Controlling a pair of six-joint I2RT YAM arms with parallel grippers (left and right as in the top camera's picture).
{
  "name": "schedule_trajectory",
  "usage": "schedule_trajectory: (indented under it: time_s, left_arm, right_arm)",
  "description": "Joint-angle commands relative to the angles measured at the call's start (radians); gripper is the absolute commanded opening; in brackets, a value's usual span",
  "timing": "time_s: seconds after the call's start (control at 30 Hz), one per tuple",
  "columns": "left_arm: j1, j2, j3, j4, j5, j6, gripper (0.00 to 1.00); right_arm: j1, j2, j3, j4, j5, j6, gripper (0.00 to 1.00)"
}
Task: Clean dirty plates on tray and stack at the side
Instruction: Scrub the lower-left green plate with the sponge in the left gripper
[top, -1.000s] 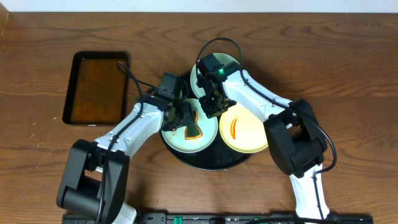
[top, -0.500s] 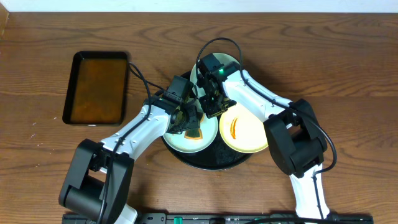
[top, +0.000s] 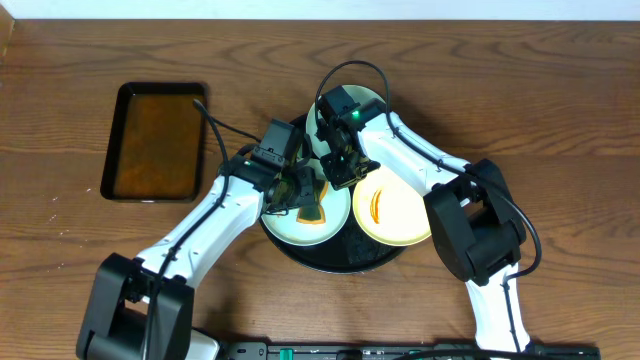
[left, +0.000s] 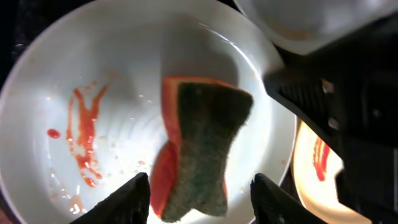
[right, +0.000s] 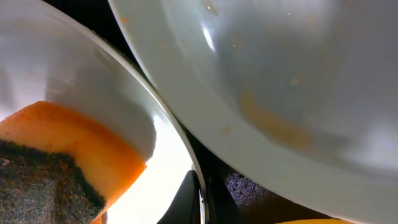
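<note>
On one dirty plate (left: 124, 68) lies a sponge (left: 202, 146).

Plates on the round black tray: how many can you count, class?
3. On the tray: one pale mint plate at near left, carrying a sponge; one yellow plate at near right; one pale plate at the back, partly under the right arm. No others show.

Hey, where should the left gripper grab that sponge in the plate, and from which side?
Grip the sponge across its two long orange edges, coming straight down from above. It lies with the green scouring face up in the plate, and the left gripper hangs open with a finger on either side of its narrower width.
</note>
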Motion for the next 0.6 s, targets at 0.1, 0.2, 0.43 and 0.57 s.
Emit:
schedule_trajectory:
  time_s: [0.1,0.2,0.43,0.57]
  left_arm:
    - [-0.019,0.061,-0.004,0.017,0.018,0.055,0.55]
    - [-0.019,0.088,-0.004,0.025,0.018,0.083,0.55]
    - [-0.019,0.133,-0.004,0.048,-0.019,0.086,0.55]
    - [-0.019,0.134,-0.004,0.056,-0.019,0.086,0.53]
  right_arm:
    - [0.003,0.003,-0.006,0.014,0.017,0.019,0.02]
    - [0.003,0.003,-0.006,0.014,0.017,0.019,0.02]
    - [0.003,0.003,-0.006,0.014,0.017,0.019,0.02]
    - [0.003,0.003,-0.006,0.015,0.017,0.019,0.02]
